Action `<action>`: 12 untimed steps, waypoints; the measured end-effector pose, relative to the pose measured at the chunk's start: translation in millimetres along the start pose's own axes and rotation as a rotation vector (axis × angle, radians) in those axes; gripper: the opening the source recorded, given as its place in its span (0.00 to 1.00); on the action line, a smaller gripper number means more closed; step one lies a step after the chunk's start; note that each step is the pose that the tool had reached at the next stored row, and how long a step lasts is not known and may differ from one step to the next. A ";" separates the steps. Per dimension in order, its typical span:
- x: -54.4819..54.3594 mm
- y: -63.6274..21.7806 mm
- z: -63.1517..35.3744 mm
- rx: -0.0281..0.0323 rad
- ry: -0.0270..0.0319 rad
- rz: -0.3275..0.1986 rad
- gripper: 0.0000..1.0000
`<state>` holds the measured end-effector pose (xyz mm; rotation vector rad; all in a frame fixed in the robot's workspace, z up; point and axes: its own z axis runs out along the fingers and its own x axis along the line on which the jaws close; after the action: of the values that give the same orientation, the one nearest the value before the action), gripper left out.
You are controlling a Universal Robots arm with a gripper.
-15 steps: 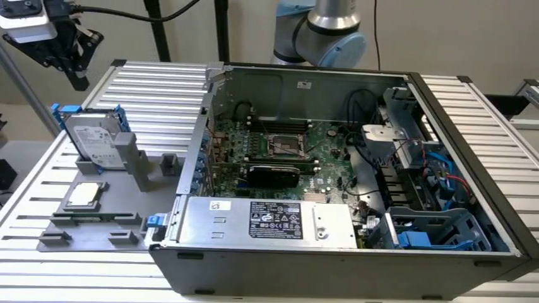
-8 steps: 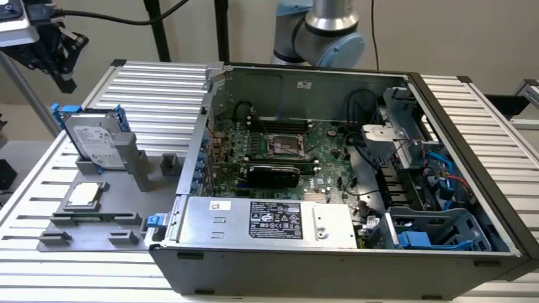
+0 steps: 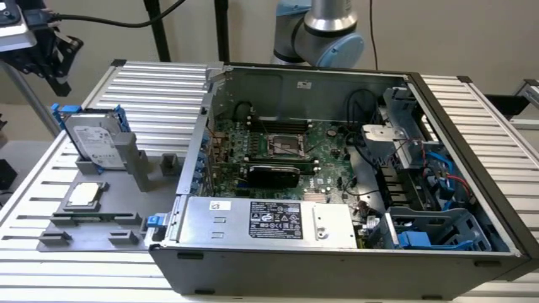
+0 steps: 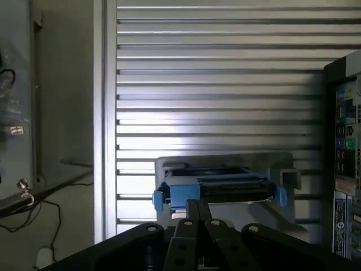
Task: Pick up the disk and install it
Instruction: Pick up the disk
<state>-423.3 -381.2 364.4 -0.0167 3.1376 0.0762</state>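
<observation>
The disk [image 3: 95, 142] is a silver-grey hard drive with a white label in a blue frame. It stands on edge, leaning in a grey holder [image 3: 126, 165] at the exterior view's left. My gripper [image 3: 55, 71] hangs just above it, slightly apart from it. In the wrist view, the disk [image 4: 219, 188] shows edge-on beyond my gripper [image 4: 197, 204]. The black fingers [image 4: 192, 217] are pressed together with nothing between them.
An open computer case [image 3: 337, 262] takes up the middle and the exterior view's right, with its motherboard [image 3: 278, 151], power supply [image 3: 269, 219] and blue bay brackets [image 3: 421, 238]. A small square chip [image 3: 85, 194] lies on the grey fixture plate. The slatted metal table [image 3: 160, 88] lies all around.
</observation>
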 end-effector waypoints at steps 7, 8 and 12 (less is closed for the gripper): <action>1.1 0.5 1.6 -0.0001 0.0017 -0.034 0.00; 1.0 0.5 1.6 -0.0001 0.0017 -0.034 0.00; 1.0 0.5 1.7 -0.0001 0.0016 -0.034 0.00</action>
<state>-424.4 -380.7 362.8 -0.0702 3.1376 0.0764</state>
